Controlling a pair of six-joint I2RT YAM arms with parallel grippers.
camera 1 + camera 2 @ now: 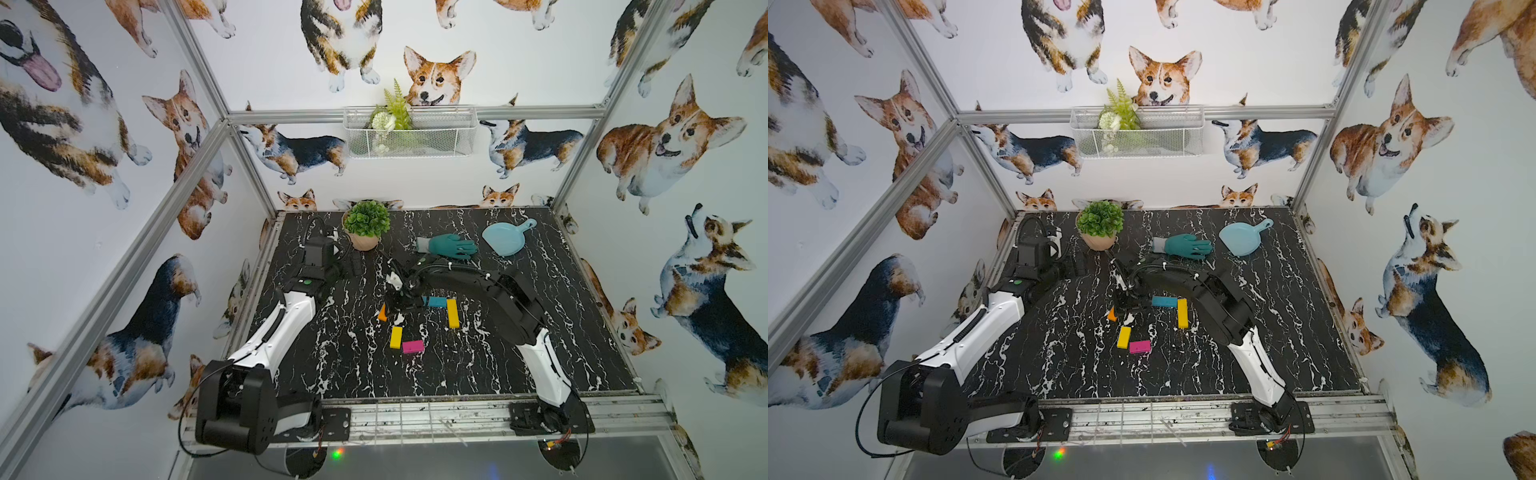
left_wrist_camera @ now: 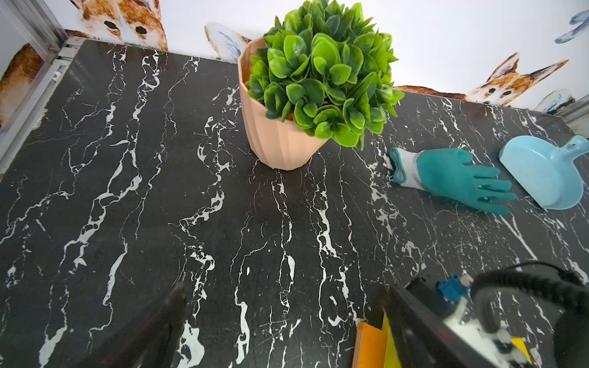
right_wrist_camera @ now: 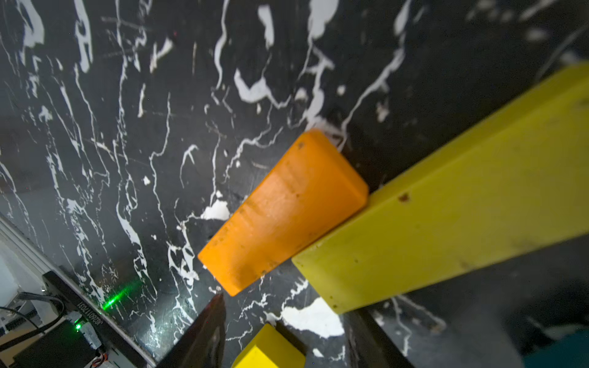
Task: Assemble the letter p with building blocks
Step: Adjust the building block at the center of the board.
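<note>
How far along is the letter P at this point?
Looks done: only a corner, the blue block lying crosswise with a yellow block at right angles at its end. In hand: the right gripper is down at another yellow block; grip unclear. Still loose: the orange block beside it, a third yellow block and the pink block.

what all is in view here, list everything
orange block: 1, left of centre
yellow blocks: 3, two flat mid-table, one against the orange block by the right hand
teal-blue block: 1, centre
magenta block: 1, nearer the robot
glove: 1, teal, far side
toy pan: 1, light blue, far right
potted plant: 1, green in peach pot, far left
wire basket: 1, white, back wall, holding greenery
table: 1, black marble
left hand: 1, black, open, near the plant
right hand: 1, black, over the orange block, grip unclear
</note>
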